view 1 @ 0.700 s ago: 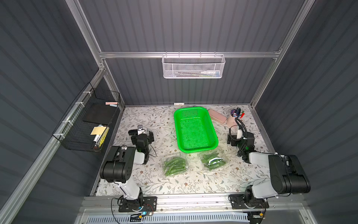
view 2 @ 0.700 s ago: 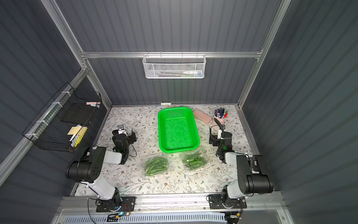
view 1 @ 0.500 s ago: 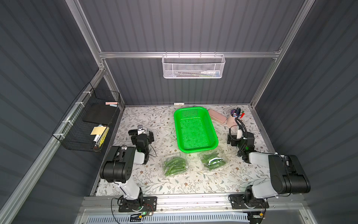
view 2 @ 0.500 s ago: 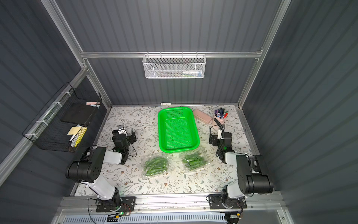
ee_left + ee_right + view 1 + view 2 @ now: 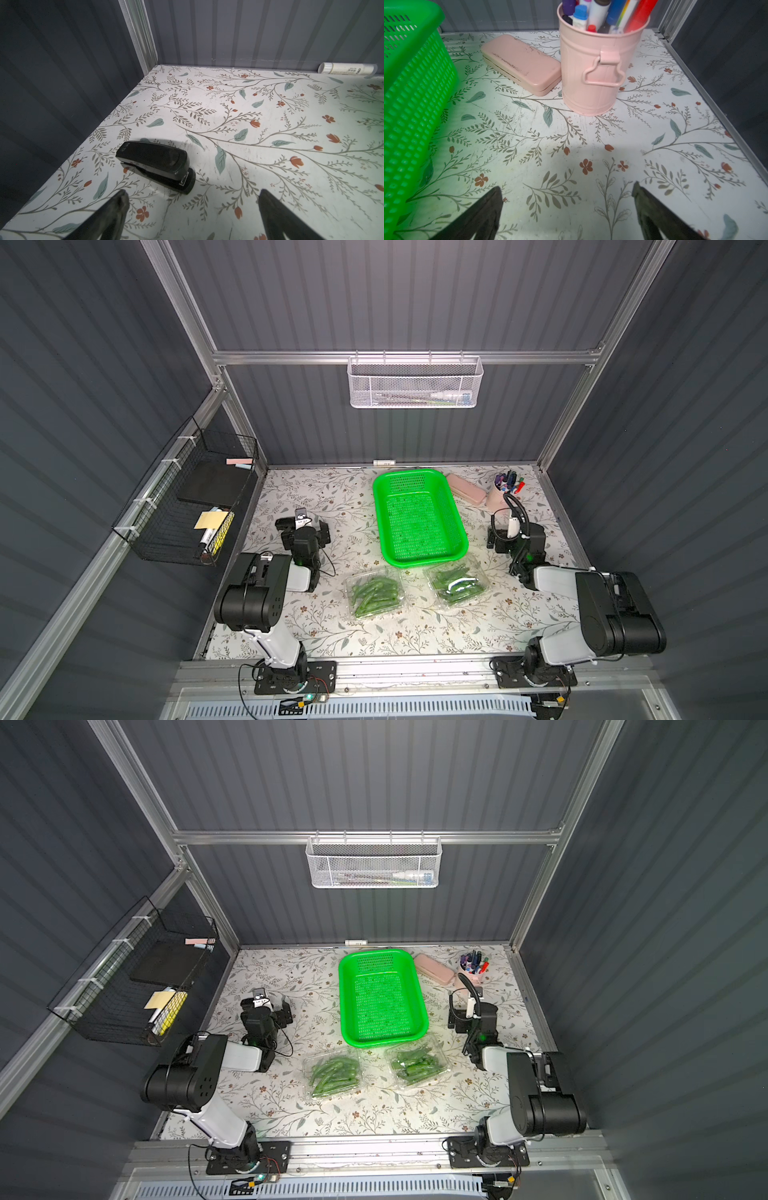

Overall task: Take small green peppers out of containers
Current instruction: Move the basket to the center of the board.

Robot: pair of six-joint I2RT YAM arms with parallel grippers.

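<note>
Top views both show the peppers (image 5: 376, 593) inside the left pack (image 5: 399, 572) and right pack (image 5: 482, 572). These lie side by side on the surface (image 5: 374, 639), just in front of the basket (image 5: 415, 563). Both lids look down, but I cannot confirm latching. I see no pepper outside a pack and none in the basket.

Assessment: nothing is extracted yet. The whole task is left: open each pack, then remove its contents.

Left end effector (image 5: 192, 194): jaws spread wide, empty, low over the surface near a stapler (image 5: 154, 164), well apart from both packs.

Right end effector (image 5: 566, 188): likewise spread and empty, facing the pen pot (image 5: 591, 68), beside the basket.
</note>
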